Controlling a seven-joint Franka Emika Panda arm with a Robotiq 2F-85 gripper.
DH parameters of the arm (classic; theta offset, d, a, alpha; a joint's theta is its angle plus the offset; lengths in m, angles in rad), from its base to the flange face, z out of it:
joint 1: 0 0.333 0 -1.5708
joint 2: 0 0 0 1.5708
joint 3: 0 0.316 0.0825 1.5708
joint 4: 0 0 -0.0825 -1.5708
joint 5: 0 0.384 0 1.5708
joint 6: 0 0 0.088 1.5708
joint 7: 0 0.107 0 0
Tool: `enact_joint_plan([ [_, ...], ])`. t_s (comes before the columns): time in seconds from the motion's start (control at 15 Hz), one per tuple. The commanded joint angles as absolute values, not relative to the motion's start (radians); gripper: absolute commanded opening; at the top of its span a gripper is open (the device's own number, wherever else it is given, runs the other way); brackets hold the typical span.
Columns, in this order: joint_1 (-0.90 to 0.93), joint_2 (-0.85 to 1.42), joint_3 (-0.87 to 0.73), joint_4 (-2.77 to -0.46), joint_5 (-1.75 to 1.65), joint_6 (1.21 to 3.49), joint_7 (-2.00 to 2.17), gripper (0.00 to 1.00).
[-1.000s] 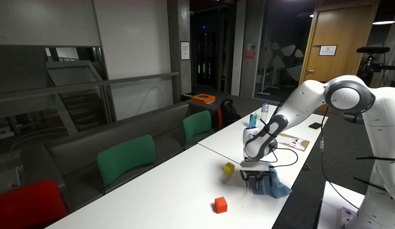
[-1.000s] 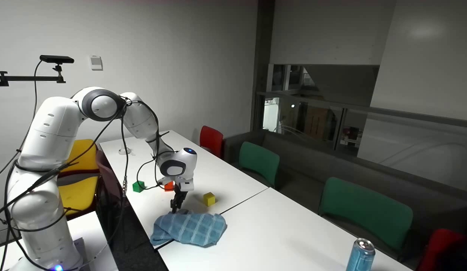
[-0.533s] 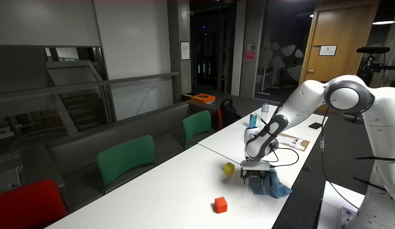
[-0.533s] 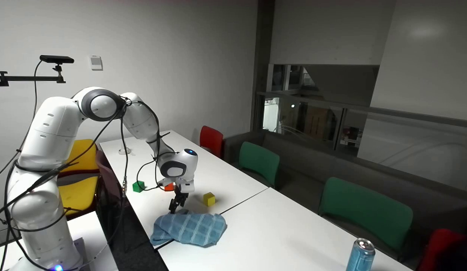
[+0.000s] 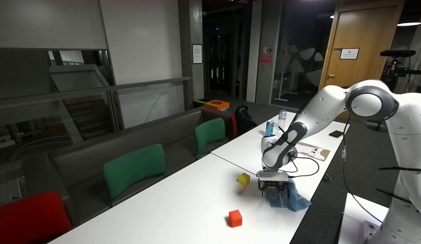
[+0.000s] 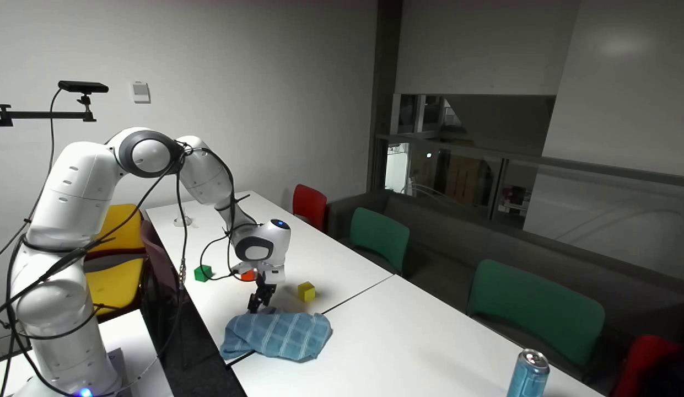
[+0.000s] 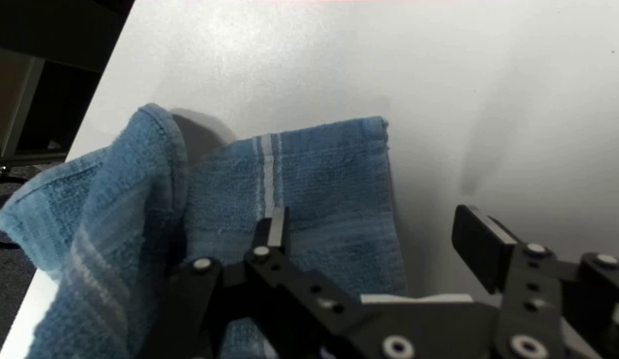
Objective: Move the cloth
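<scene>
Gripper (image 7: pixel 373 219): jaws wide apart, one finger over the cloth (image 7: pixel 334 174), the other beyond its side, above the white tabletop (image 7: pixel 439 65). Contact with the fabric: cannot tell from where I stand. The cloth lies folded across the table seam (image 6: pixel 358 294), reaching the edge. Yellow block (image 6: pixel 306 292) near it; red block (image 5: pixel 235 218) and green block (image 6: pixel 203 273) farther off; blue can (image 6: pixel 528 377) well apart.

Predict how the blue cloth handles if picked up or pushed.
Likely floppy: the cloth lies in loose folds and would probably sag when lifted. Probably not slippery, given its fuzzy weave. Unlikely to roll: part lies flat on the table.
</scene>
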State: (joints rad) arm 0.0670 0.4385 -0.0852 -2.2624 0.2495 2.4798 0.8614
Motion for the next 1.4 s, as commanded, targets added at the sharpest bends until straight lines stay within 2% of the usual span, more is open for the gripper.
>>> enact_joint_plan([
  [0.0, 0.078, 0.430, -0.101, -2.271, 0.228, 2.462, 0.900, 0.57],
  [0.47, 0.079, 0.432, -0.103, -2.269, 0.227, 2.459, 0.903, 0.04],
  [0.53, 0.080, 0.433, -0.103, -2.268, 0.226, 2.458, 0.903, 0.00],
  [0.73, 0.080, 0.432, -0.102, -2.267, 0.227, 2.457, 0.903, 0.00],
  [0.8, 0.081, 0.428, -0.102, -2.271, 0.227, 2.461, 0.905, 0.01],
  [0.87, 0.081, 0.427, -0.102, -2.272, 0.227, 2.459, 0.903, 0.28],
  [0.93, 0.083, 0.424, -0.105, -2.275, 0.224, 2.457, 0.911, 0.29],
  [1.33, 0.083, 0.408, -0.121, -2.284, 0.204, 2.448, 0.964, 0.73],
])
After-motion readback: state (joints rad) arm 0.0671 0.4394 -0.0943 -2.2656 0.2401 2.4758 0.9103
